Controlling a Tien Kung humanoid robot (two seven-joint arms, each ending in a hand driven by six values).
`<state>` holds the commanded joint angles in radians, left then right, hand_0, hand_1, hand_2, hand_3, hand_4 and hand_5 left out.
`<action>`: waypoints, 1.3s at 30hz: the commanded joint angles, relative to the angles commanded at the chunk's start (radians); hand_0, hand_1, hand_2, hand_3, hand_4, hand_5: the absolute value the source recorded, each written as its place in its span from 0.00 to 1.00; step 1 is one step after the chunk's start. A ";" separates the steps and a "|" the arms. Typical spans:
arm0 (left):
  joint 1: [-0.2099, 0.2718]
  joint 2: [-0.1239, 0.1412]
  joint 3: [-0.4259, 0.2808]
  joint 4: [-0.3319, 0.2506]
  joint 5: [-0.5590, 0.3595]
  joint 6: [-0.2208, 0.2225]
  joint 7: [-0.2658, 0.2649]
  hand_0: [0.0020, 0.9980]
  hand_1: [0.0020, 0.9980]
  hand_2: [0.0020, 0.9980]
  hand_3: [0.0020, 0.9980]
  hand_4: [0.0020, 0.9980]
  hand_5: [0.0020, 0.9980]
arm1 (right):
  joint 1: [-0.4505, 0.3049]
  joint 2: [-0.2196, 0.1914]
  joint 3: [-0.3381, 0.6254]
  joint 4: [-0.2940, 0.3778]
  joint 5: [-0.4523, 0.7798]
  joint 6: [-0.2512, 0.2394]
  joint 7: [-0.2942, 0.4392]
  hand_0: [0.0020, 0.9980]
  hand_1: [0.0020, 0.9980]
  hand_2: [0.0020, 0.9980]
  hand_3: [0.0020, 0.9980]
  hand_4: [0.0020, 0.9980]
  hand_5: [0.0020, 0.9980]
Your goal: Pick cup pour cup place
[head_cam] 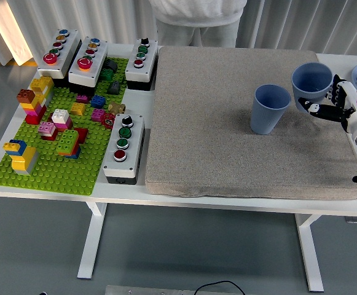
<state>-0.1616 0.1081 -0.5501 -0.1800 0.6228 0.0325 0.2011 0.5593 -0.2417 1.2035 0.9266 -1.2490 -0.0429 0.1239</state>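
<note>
Gripping a tilted blue cup (311, 83), the right robot hand (336, 104) hovers beside the standing cup (270, 109).

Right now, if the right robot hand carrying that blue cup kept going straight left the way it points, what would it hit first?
Most likely the other blue cup standing on the grey mat. The right robot hand holds its cup lifted and tilted toward it, though depth from one view is uncertain.
</note>
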 joint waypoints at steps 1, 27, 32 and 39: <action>0.000 0.000 -0.001 0.000 0.002 0.000 0.000 0.74 0.78 0.84 0.66 0.54 0.94 | 0.001 0.000 0.000 0.005 -0.015 -0.007 0.002 0.72 0.63 0.55 0.65 0.58 0.00; -0.004 -0.001 -0.015 0.000 0.015 -0.001 0.003 0.74 0.78 0.84 0.66 0.54 0.94 | -0.001 0.009 -0.003 0.100 -0.348 -0.118 0.029 0.73 0.63 0.54 0.64 0.57 0.00; -0.004 -0.001 -0.015 0.000 0.016 -0.001 0.004 0.74 0.78 0.84 0.66 0.54 0.94 | -0.002 0.011 -0.009 0.117 -0.390 -0.125 0.027 0.73 0.63 0.55 0.64 0.57 0.00; -0.004 -0.001 -0.011 0.000 0.011 -0.001 0.003 0.74 0.78 0.84 0.66 0.54 0.94 | -0.003 0.012 -0.012 0.118 -0.443 -0.141 0.032 0.73 0.63 0.55 0.64 0.57 0.00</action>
<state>-0.1657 0.1075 -0.5607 -0.1800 0.6342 0.0315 0.2043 0.5561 -0.2299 1.1914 1.0450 -1.6918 -0.1842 0.1559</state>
